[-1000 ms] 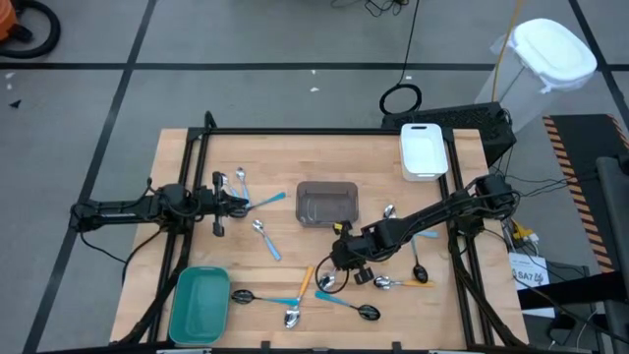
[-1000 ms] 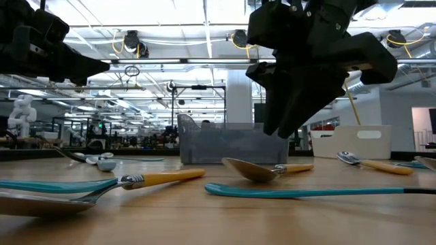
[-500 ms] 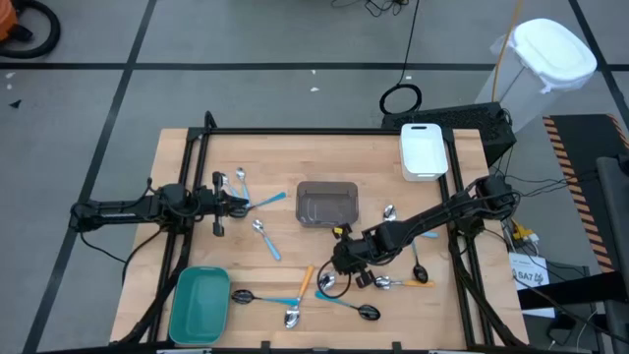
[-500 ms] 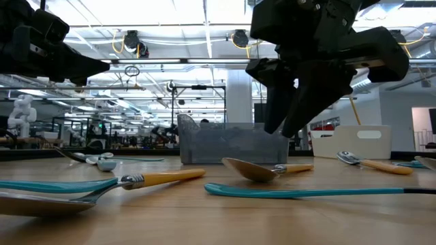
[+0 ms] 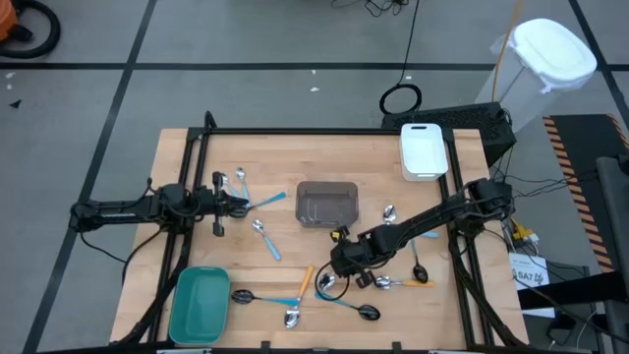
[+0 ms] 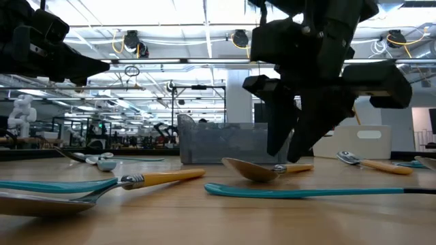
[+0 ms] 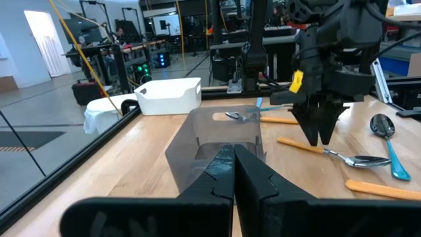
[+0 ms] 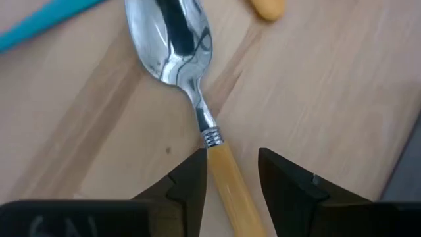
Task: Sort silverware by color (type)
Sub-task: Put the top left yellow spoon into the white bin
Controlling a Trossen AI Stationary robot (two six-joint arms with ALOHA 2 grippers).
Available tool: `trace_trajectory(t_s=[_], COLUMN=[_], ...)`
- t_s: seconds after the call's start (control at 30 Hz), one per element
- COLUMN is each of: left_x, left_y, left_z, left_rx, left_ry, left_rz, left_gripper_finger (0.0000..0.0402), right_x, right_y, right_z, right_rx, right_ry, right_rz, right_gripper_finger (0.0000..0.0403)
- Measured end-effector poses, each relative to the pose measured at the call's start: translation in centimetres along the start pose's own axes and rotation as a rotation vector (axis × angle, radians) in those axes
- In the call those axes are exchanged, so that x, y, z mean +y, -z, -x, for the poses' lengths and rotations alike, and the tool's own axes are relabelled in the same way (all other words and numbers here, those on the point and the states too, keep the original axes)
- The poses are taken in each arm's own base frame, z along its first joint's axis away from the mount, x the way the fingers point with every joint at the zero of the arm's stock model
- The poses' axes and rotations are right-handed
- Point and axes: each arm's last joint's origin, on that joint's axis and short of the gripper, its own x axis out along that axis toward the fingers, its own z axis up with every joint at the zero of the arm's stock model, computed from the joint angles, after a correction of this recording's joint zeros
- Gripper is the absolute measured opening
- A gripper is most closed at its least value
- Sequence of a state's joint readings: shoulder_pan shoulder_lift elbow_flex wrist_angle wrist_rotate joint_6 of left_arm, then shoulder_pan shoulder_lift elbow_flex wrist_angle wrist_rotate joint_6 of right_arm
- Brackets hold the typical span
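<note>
Right gripper (image 8: 230, 174) has dropped lower since a second ago, jaws spread either side of the orange spoon (image 8: 197, 112) lying just in front of the grey bin (image 5: 327, 204). Best to close squarely on the handle. Left gripper (image 7: 233, 172) clenched, idle.

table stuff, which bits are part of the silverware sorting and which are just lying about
Part of the job:
- orange-handled spoon, between the open right gripper fingers
- other scattered spoons
- likely sorting bins: grey bin, teal tray, white tray

Just lying about:
- white bag off the table
- cable loop
</note>
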State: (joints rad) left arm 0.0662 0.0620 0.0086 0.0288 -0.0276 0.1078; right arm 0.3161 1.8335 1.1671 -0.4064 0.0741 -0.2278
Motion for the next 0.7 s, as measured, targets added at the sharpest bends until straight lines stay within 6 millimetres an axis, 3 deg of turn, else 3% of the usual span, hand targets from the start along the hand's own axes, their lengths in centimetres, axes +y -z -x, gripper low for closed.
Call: trace_trajectory(t_s=[0.7], left_x=[0.00], left_y=[0.00], left_z=[0.00], left_rx=[0.001], left_ry=[0.001], left_rz=[-0.015], left_gripper_finger=[0.0001], right_x=[-0.62], right_y=[0.27], right_z=[0.00], right_rx=[0.004], right_ry=[-0.068], right_rz=[-0.097], right_gripper_finger=[0.0132])
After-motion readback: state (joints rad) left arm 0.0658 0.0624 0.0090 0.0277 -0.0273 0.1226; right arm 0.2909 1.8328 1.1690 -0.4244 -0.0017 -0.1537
